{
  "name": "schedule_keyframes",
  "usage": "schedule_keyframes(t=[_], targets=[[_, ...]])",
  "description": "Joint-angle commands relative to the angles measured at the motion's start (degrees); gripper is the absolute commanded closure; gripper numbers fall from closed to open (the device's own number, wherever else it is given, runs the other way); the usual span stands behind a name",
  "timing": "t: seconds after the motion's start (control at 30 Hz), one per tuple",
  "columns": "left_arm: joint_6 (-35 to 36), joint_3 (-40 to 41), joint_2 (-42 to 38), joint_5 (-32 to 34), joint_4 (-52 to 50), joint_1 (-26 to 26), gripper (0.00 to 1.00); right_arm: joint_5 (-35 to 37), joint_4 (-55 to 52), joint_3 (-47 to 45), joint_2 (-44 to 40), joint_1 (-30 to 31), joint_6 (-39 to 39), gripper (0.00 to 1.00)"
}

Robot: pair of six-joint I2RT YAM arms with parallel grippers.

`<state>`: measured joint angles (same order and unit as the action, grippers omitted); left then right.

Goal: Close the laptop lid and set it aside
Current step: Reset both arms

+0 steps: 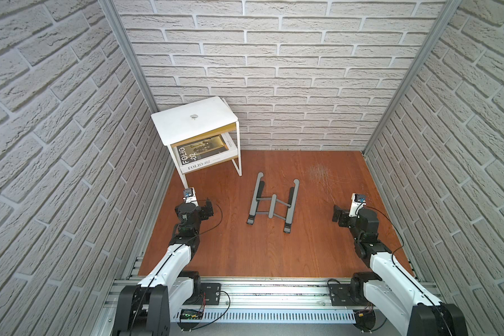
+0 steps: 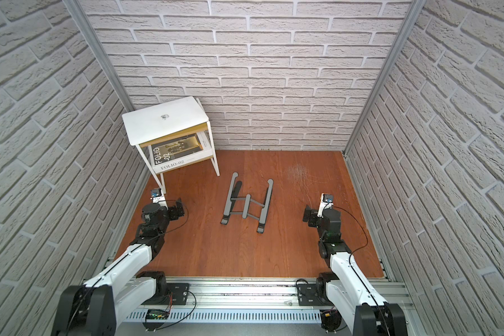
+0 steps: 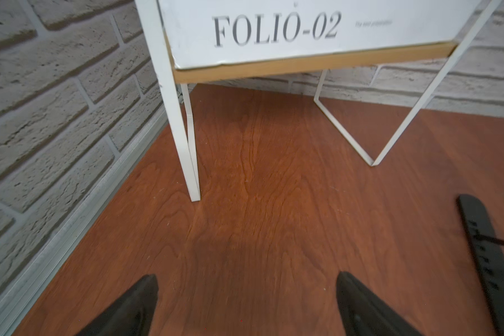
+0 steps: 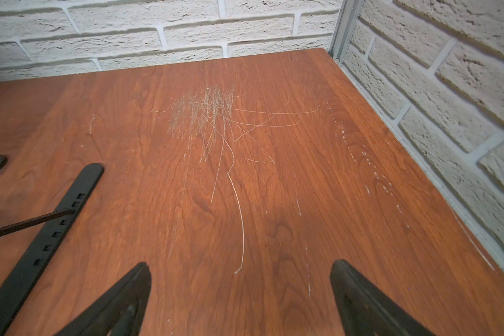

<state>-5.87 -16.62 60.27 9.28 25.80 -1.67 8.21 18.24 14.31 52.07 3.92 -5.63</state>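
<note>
Rail [image 1: 274, 286] along near edge of the tabletop [image 1: 274, 253], carrying both arm bases. Just beyond it, by the left edge, left gripper [image 3: 246, 282]: spread wide open, gripping nothing, only bare wood between the fingertips [image 3: 146, 291], aimed toward the far left corner. Opposite, by the right edge, right gripper [image 4: 240, 267]: likewise spread wide and empty, over bare wood, facing a patch of pale scratches [image 4: 213, 116] nearer the far right corner. Between the two, around the middle of the tabletop, grey folding stand [image 1: 274, 202], lying low on the wood, well apart from both grippers; one dark bar of it caught in each wrist view. Further back, in the far left corner, small white rack [image 3: 178, 131] on thin legs, near both walls. On its lower shelf, white FOLIO-02 book [image 1: 202, 154], lying flat, title spine toward the near edge. On its top, the laptop [image 1: 186, 128], overhanging the frame a little on the near side. Shut already: laptop lid [image 1: 213, 112] down flat, silver-white outside facing up, shiny apple logo [image 1: 193, 116] at centre, visible in both top views. Well apart from both grippers, touched by neither. Behind it all, pale brick-pattern walls [image 1: 274, 72].
</note>
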Motion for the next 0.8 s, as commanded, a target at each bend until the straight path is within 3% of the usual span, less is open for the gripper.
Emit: schedule_keyframes(t=[0.0,0.1,0.2,0.37,0.47,0.6,0.77], targets=[[1.54,-0.23,6.2,-5.29,12.36,-3.01,0.01,3.06,13.23,-1.2,3.19,0.38,3.4,0.01],[0.51,0.38,10.91,-7.18,18.77,-4.21,0.01,2.2,16.04,-1.12,7.6,0.38,4.31,0.01],[1.99,-0.67,14.33,-5.94,19.78,-4.31,0.01,0.79,19.17,-1.21,10.02,0.38,5.01,0.01],[-1.7,-1.83,20.86,-3.81,24.98,-5.61,0.02,-1.13,27.08,-4.17,11.09,-0.08,6.01,0.01],[-1.71,-0.59,26.86,-3.6,32.24,-5.56,0.01,-2.89,31.7,-4.94,13.3,-1.48,4.97,0.01],[-1.1,-1.21,26.23,-2.65,30.29,-4.64,0.02,-6.23,38.95,-5.0,18.42,-2.32,4.29,0.01],[1.93,-2.85,28.03,-3.95,29.3,-2.6,0.02,-10.95,37.43,0.79,26.95,-2.62,4.57,0.01]])
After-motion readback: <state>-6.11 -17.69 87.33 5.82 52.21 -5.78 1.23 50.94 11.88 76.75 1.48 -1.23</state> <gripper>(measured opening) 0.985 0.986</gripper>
